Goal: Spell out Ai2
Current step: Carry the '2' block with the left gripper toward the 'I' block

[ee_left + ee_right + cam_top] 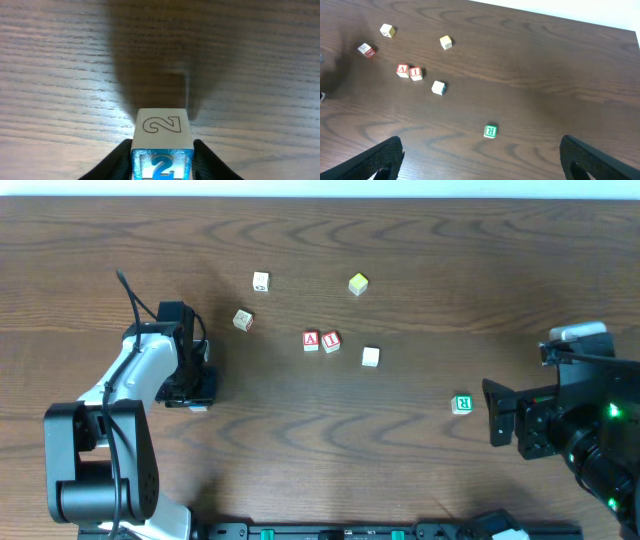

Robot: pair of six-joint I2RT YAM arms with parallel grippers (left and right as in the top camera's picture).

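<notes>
Blue-faced 2 block [162, 145]: clamped in left gripper [162, 161], left side of table [420, 480], well apart from adjacent A block [311, 340] and I block [331, 341]. Right gripper [485, 155]: spread, empty. Risk: setting down right of I may nudge the pair, or land rotated.

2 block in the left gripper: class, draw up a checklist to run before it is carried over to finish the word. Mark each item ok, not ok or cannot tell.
1. 2 block clamped in the left gripper: ok.
2. A block and I block side by side: ok.
3. Bare table just right of the I block in the overhead view, before the white block: ok.
4. Right gripper open and well away from the row: ok.
5. 2 block lifted off the table: cannot tell.
</notes>
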